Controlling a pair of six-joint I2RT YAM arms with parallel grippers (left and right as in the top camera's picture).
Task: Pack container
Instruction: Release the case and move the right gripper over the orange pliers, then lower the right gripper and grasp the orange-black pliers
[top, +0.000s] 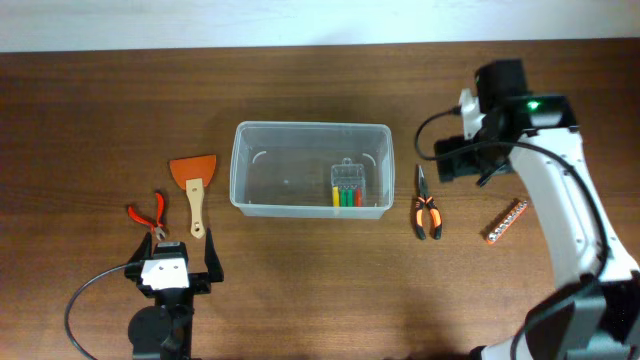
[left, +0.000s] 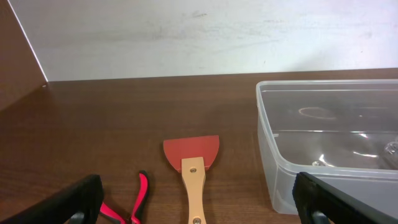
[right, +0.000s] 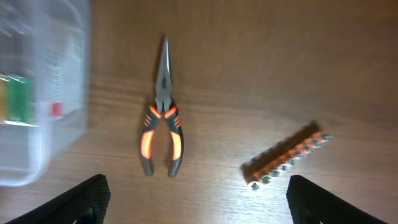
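The right claw (right: 198, 200) hangs spread wide above the long-nose pliers (right: 161, 118), probably the next pick. Drop square over the orange handles, pinch across both, then lower them into the free left half of the container (top: 300, 126), mid-worktop, clear of the bit case (top: 347, 186). The left claw (left: 198, 208) is spread too, near the scraper (left: 191, 152). The worktop (top: 90, 110) is dark wood grain, with a pale wall (left: 186, 37) behind.

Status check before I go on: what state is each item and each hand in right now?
container, upright, no lid, holds only the bit case.
bit case, inside the container, right end.
scraper, lying outside, left of the container.
red pliers, outside, left of the scraper.
orange pliers, outside, right of the container, jaws shut.
bit strip, outside, far right.
left hand, open, empty.
right hand, open, empty.
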